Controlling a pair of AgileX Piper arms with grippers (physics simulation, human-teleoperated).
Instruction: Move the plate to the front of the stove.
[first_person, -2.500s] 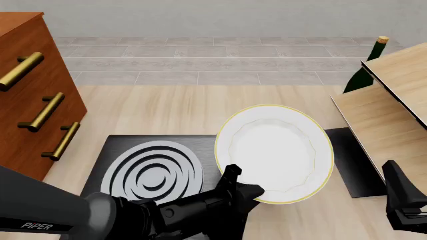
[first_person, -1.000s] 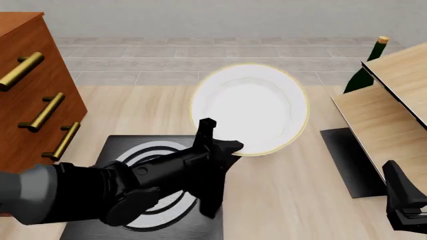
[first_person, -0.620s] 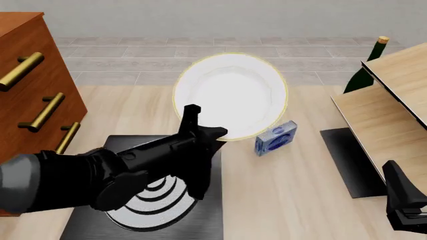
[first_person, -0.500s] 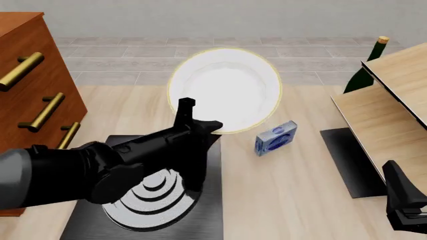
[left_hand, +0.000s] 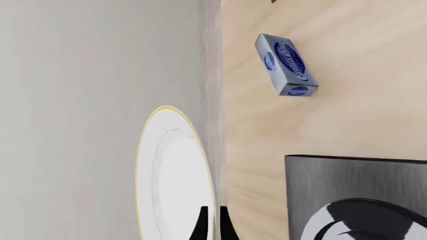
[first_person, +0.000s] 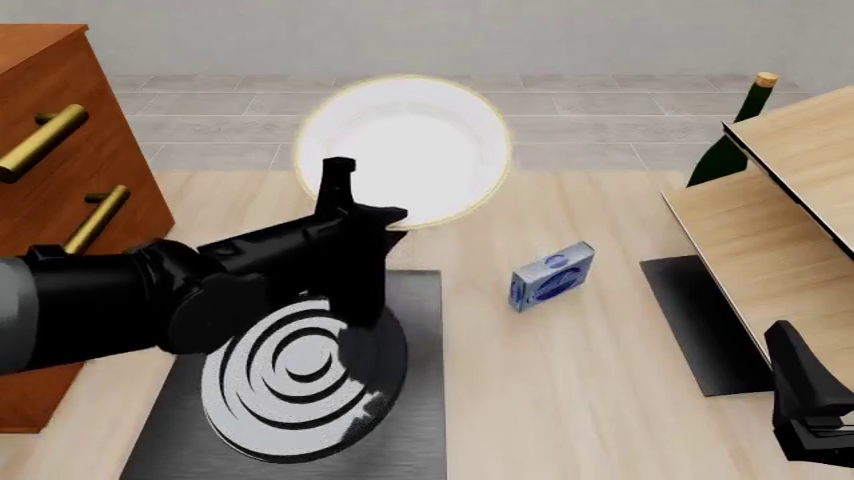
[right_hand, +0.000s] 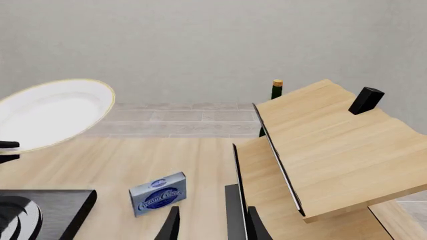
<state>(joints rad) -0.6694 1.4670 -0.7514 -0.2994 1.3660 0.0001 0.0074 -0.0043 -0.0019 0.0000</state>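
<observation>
- The left hand (first_person: 350, 200) is clamped on the near edge of the plate (first_person: 403, 150), holding it in the air above the bench (first_person: 587, 380), beyond the far edge of the stove (first_person: 414, 400).
- The plate is tilted and carries nothing.
- A small blue box (first_person: 551, 276) lies on the bench just right of the stove, apart from it.
- The right hand (right_hand: 210, 225) rests low at the right, fingers apart, holding nothing.
- A green bottle (first_person: 731, 140) stands behind the wooden shelf (first_person: 781, 230).
</observation>
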